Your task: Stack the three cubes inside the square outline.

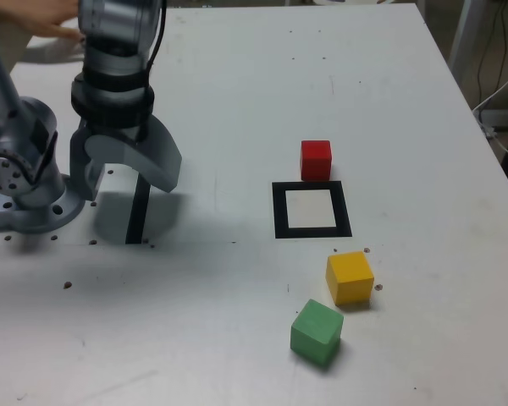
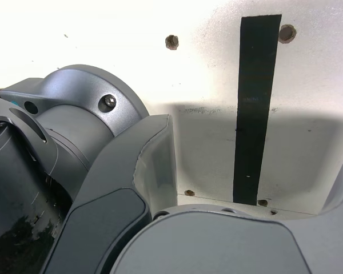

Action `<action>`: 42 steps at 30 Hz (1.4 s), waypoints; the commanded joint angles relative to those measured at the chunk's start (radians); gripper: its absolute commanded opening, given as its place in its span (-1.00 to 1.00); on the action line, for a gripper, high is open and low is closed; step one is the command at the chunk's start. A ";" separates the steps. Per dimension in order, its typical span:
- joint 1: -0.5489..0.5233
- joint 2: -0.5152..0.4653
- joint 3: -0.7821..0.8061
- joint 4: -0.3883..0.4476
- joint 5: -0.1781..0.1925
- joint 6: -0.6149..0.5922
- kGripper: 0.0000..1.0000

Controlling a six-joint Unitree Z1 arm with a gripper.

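Presumably awaiting a first pick, the fingers (image 1: 132,166) hang spread and empty near the base; the square outline (image 1: 348,222) on the desk (image 1: 423,355) is bare, its white centre ready for stacking. The red cube (image 1: 316,161) sits just beyond it, the yellow cube (image 1: 350,277) and green cube (image 1: 316,331) toward the desk's near edge.

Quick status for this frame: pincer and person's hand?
Pincer: open, holding nothing.
Person's hand: partly in view, whether open or closed cannot be told.
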 commanded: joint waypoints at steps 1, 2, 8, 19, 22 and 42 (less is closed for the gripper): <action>0.002 -0.002 0.000 0.004 -0.002 0.002 0.99; 0.002 -0.003 0.000 0.004 -0.002 0.002 0.99; 0.002 -0.004 -0.001 0.008 -0.001 0.002 0.99; 0.002 0.048 -0.155 0.071 0.012 0.000 0.99; 0.002 0.091 -0.263 0.120 0.018 0.000 0.99; 0.064 0.424 -0.798 0.294 0.022 0.040 0.99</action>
